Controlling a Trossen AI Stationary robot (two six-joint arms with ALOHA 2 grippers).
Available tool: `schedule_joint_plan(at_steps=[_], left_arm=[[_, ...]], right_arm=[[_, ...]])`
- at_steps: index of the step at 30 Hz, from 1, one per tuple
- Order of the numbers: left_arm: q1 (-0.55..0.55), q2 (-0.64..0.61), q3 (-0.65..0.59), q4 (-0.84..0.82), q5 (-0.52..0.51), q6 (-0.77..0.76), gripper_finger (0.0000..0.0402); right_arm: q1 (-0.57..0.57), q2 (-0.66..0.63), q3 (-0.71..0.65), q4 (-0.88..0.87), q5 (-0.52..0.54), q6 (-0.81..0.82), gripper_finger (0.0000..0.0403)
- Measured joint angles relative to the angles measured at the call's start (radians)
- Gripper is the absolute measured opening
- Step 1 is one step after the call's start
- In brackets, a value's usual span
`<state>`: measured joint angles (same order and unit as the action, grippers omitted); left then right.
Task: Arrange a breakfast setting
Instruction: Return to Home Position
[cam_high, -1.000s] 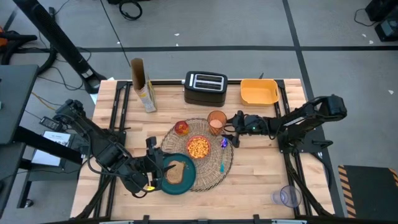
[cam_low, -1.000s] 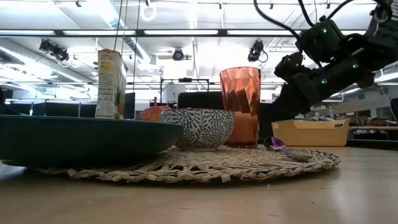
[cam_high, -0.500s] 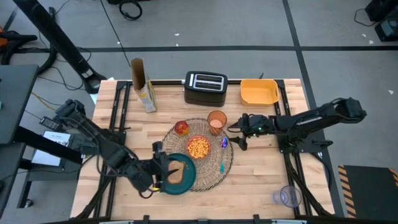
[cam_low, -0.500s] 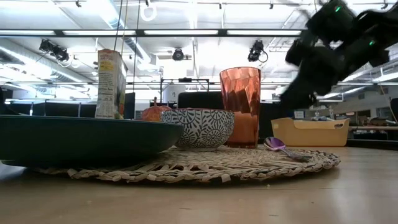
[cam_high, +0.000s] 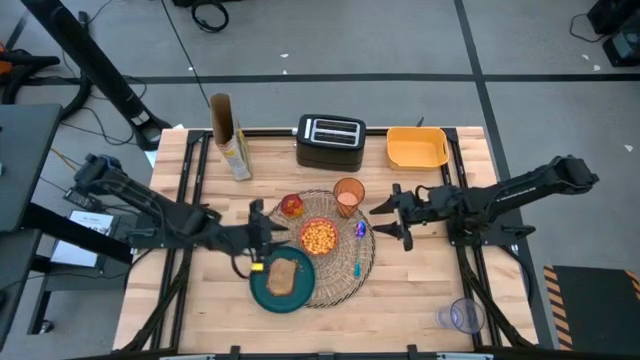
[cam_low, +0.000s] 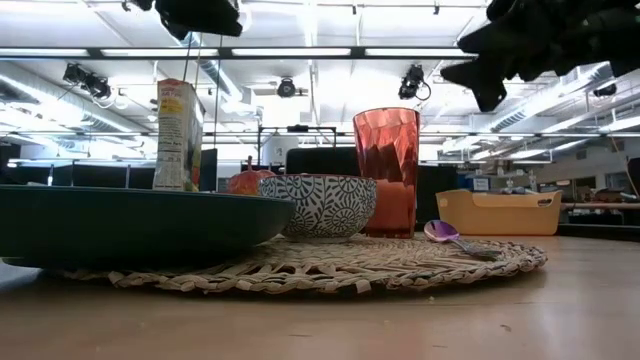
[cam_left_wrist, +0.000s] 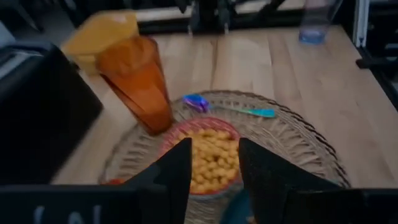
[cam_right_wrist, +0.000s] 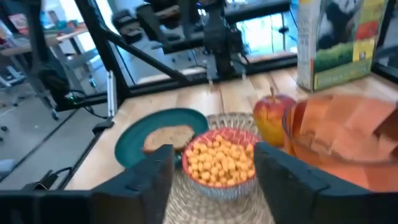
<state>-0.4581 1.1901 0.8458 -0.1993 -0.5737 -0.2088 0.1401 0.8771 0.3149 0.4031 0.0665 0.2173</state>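
**Withdrawn from a laid mat**

Moved since half a second ago:
- Left gripper: swung off the teal plate, now near the apple.
- Right gripper: drawn right, clear of the orange cup.

Fingers spread on both, nothing held.

On the placemat, left to right: plate with toast, apple, red bowl, cup, spoon.

Advised: retreat high, keeping off apple and cup.

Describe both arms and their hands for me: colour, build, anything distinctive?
The left arm and right arm match: dark, slim and jointed. The left hand and right hand each end in two broad black fingers.
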Motion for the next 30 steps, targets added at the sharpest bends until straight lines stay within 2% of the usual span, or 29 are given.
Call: schedule_joint_plan(at_steps=[5, 9, 12, 14, 18, 23, 26, 30], left_arm=[[0.051, -0.154, -0.137, 0.142, 0.005, 0.138, 0.0122], [0.13, -0.256, -0.26, 0.164, 0.004, 0.12, 0.0112], [0.177, -0.309, -0.326, 0.165, 0.004, 0.105, 0.0106], [0.196, -0.345, -0.364, 0.167, 0.004, 0.114, 0.0104], [0.216, -0.447, -0.457, 0.223, 0.004, 0.109, 0.0103], [0.213, -0.6, -0.58, 0.263, 0.004, 0.061, 0.0102], [0.213, -0.68, -0.623, 0.261, 0.004, 0.064, 0.0102], [0.213, -0.777, -0.631, 0.225, 0.004, 0.126, 0.0102]], right_arm=[[-0.05, -0.028, -0.001, 0.064, -0.106, -0.024, 0.0152], [-0.06, -0.066, 0.0, 0.199, -0.204, 0.001, 0.0092], [-0.064, -0.13, 0.0, 0.208, -0.223, -0.065, 0.0046], [-0.079, -0.188, 0.0, 0.151, -0.222, -0.106, 0.0016], [-0.117, -0.33, 0.0, -0.029, -0.19, -0.13, 0.0014], [-0.148, -0.487, 0.0, -0.286, -0.008, -0.143, 0.0017], [-0.151, -0.563, 0.0, -0.387, 0.003, -0.151, 0.0007], [-0.15, -0.636, -0.016, -0.439, -0.004, -0.139, 0.0007]])
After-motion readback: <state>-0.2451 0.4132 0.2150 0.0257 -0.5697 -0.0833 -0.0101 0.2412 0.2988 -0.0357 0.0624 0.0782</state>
